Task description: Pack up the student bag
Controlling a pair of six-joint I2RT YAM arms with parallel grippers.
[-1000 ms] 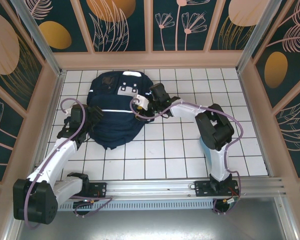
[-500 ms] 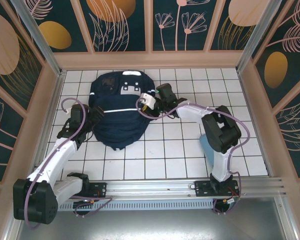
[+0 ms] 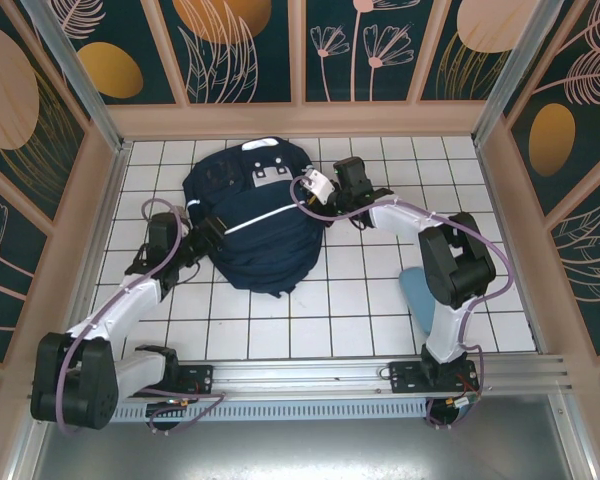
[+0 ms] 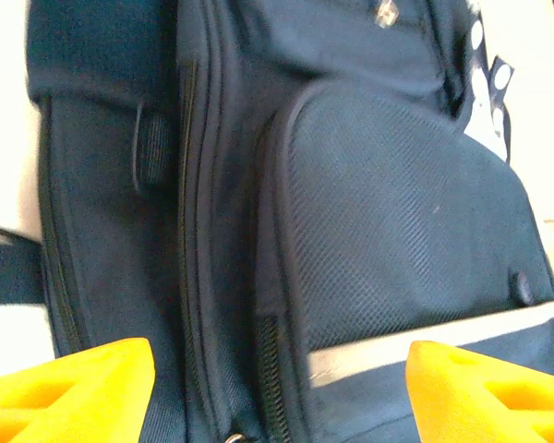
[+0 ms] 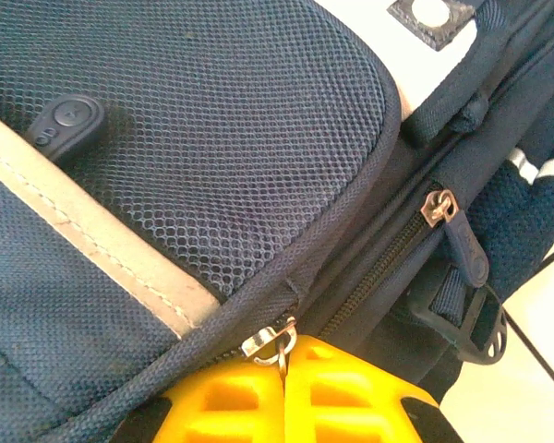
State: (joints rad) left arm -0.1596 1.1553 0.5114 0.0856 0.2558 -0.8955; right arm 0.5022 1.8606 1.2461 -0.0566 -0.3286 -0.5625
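The student bag [image 3: 255, 225], dark navy with a white stripe and a grey-white patch, lies on the tiled table at the back left. My right gripper [image 3: 318, 203] is at the bag's right side. In the right wrist view its yellow fingers [image 5: 351, 397] are shut on the metal ring of a zipper pull [image 5: 270, 338] under the mesh pocket [image 5: 212, 120]. My left gripper [image 3: 202, 238] is at the bag's left side. It stands open in the left wrist view [image 4: 282, 401], its yellow fingertips [image 4: 74, 388] wide apart, with a closed zipper [image 4: 277, 369] and the reflective stripe [image 4: 443, 337] between them.
A light blue flat item [image 3: 412, 290] lies on the tiles beneath my right arm. Wooden walls and metal posts enclose the table at the back, left and right. A second zipper slider [image 5: 440, 205] and a black strap buckle [image 5: 475, 323] sit beside the held pull.
The right gripper shut on the zipper pull and moved right and back. The bag shifted right with it. The left gripper followed the bag to the right, staying open.
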